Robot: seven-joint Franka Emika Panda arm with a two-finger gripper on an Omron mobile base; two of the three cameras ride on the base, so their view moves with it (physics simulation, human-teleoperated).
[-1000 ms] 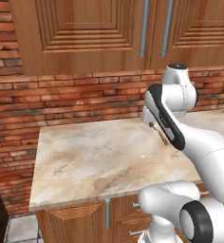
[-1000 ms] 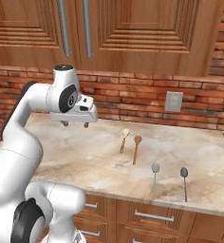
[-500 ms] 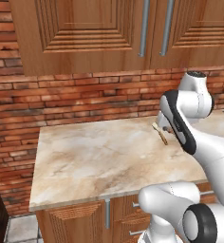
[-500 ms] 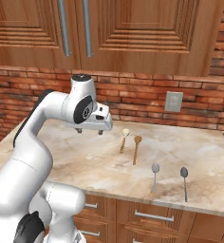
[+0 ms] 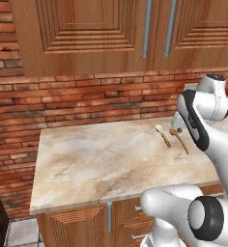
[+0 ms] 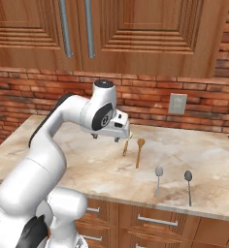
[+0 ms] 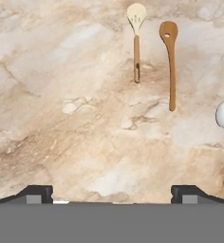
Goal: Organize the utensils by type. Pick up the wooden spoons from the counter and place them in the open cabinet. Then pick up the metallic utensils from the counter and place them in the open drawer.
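Wooden spoons (image 7: 136, 42) (two) below end effector (image 6: 106, 137).

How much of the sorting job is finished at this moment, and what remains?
Nothing looks done yet. Both wooden spoons, the cream-bowled one and the all-brown one, lie on the counter, and the two metal spoons lie near its front edge. The gripper hovers above the counter beside the wooden spoons, jaws wide open and empty. All four utensils are left to move.
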